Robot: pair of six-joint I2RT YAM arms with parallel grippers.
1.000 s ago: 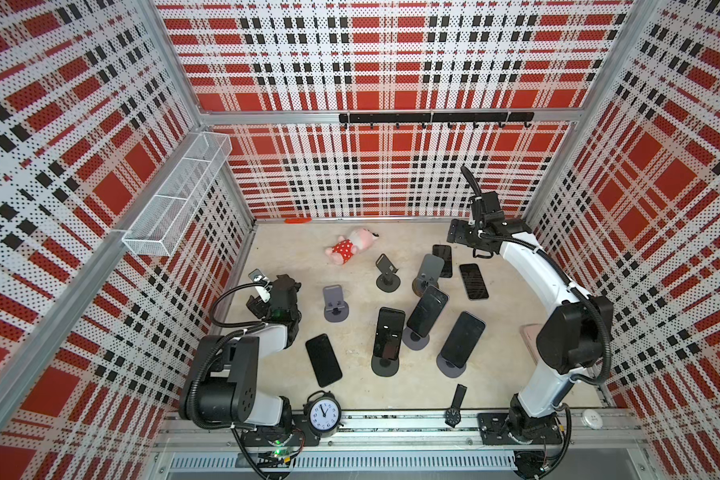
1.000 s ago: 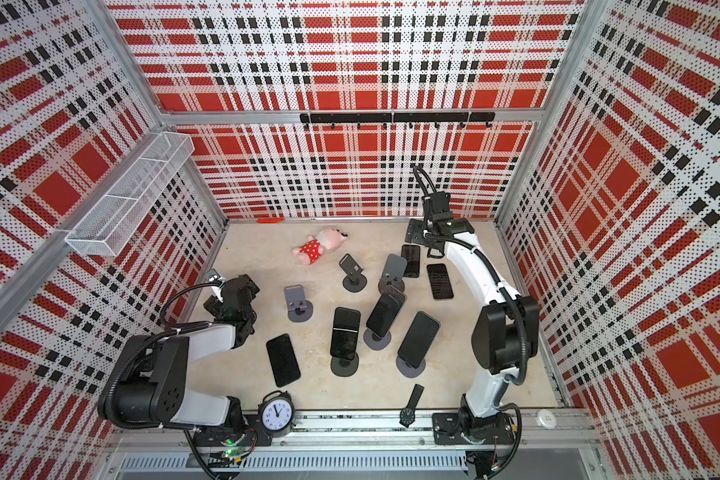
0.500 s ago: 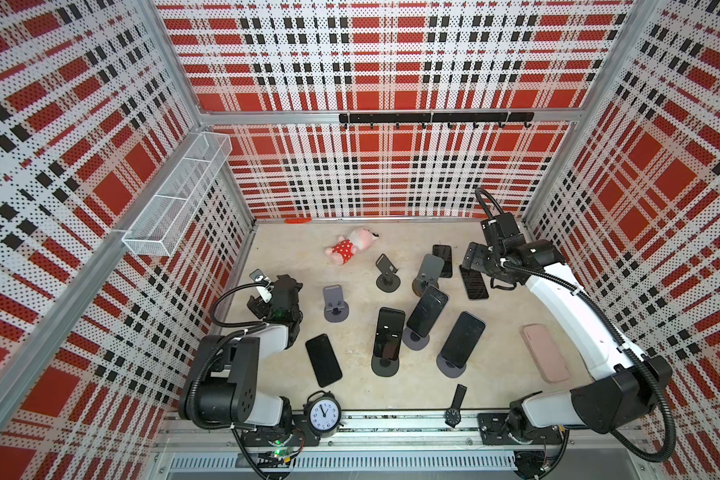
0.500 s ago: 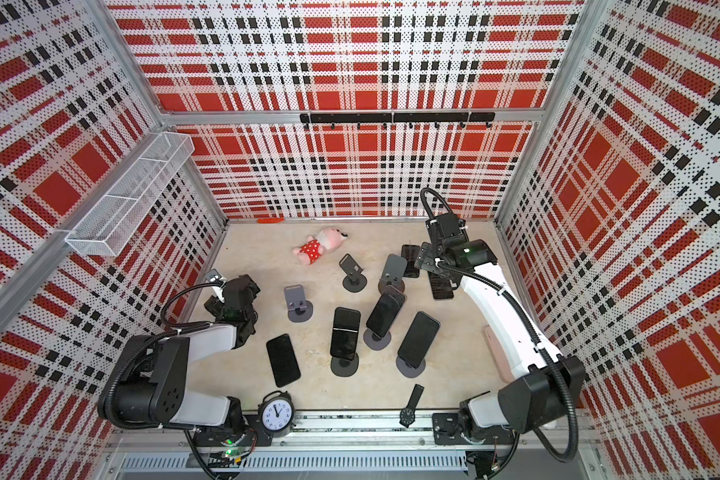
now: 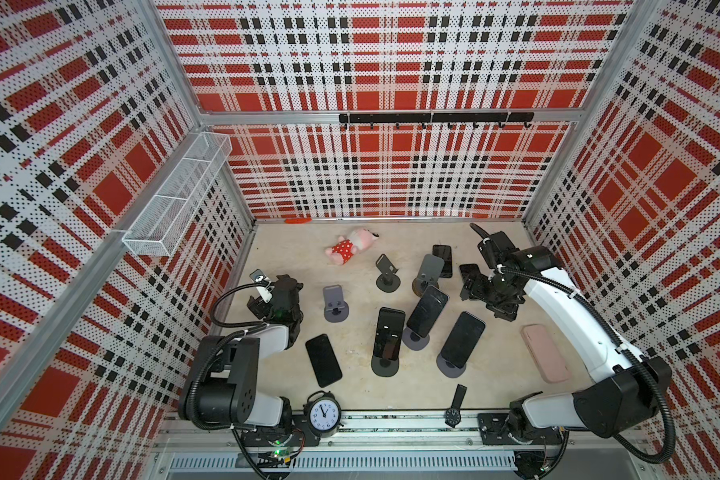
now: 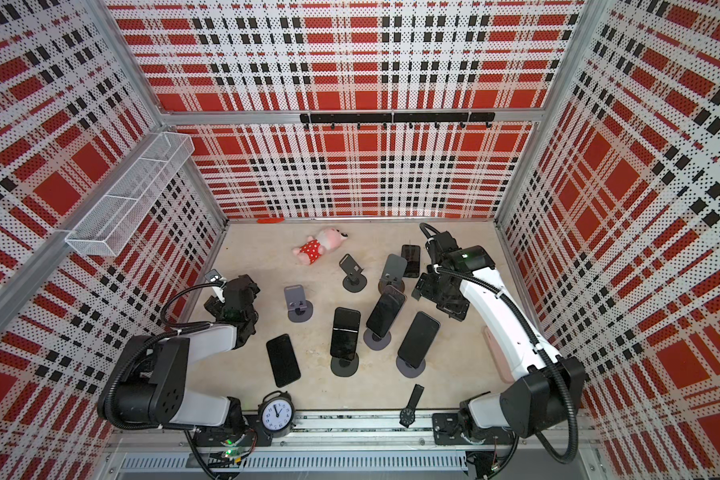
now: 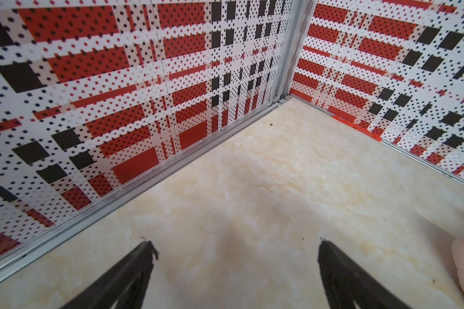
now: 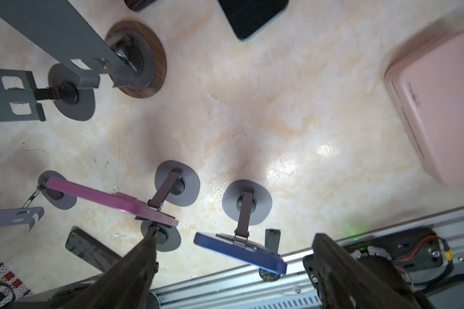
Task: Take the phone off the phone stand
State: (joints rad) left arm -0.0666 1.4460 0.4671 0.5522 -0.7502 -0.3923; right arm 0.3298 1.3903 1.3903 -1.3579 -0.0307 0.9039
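Observation:
Three dark phones lean on grey phone stands mid-floor in both top views: one (image 5: 387,334), one (image 5: 427,311) and one (image 5: 462,338). My right gripper (image 5: 485,301) hangs open just behind and to the right of them, holding nothing. In the right wrist view its open gripper (image 8: 232,244) frames the back of a blue phone (image 8: 239,250) farther off on its stand (image 8: 247,202); a purple phone (image 8: 113,202) stands beside it. My left gripper (image 5: 281,297) rests open by the left wall, with its open gripper (image 7: 236,244) over bare floor in the left wrist view.
Empty stands (image 5: 335,301) (image 5: 387,272) (image 5: 429,270) stand behind the phones. Flat on the floor lie a black phone (image 5: 324,359), another (image 5: 442,259) and a pink case (image 5: 544,353). A plush toy (image 5: 350,249), an alarm clock (image 5: 324,415) and a wristwatch (image 5: 456,405) are also here.
My right arm has swung from the back right corner forward and down toward the stands, and its jaws have opened wider. The left arm has not moved.

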